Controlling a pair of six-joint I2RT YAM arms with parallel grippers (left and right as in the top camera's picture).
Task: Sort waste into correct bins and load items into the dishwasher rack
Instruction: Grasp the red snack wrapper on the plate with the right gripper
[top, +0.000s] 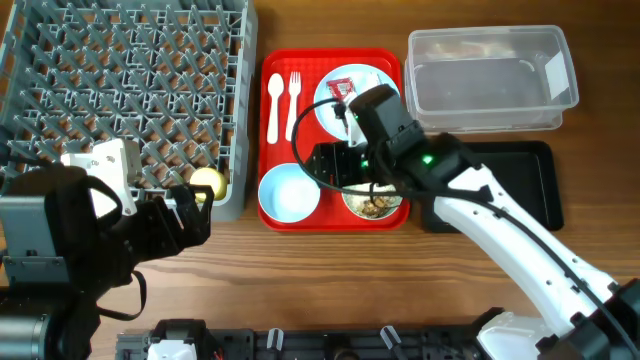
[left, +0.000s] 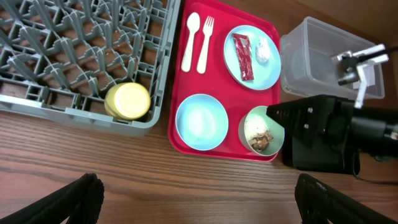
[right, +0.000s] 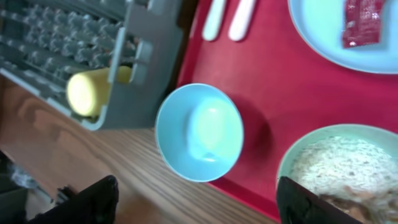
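Nearest the front edge of the bench, the left tool hangs released, its fingers spread wide and holding nothing, above bare wood just short of the dishwasher rack. The yellow cup already lies in the rack's near corner.

Next comes the red serving tray. The right tool hovers well above its middle with its fingers apart and nothing grasped. One finger sits above the rim of the bowl of crumbs, the other toward the empty bowl beside it.

The step in hand looks to be taking the waste off the plate so that it can go into a bin. To do it well, pinch one piece with a finger on each side. Come straight down so the plate is not knocked. Lift clear and let go only once over the bin.

Further back the plate carries the red wrapper and the white scrap. The spoon and fork lie side by side to its left.

To the right of the red tray lies the black tray, partly under the right arm, and beyond it the clear tub. Both are close, so the carry is short.
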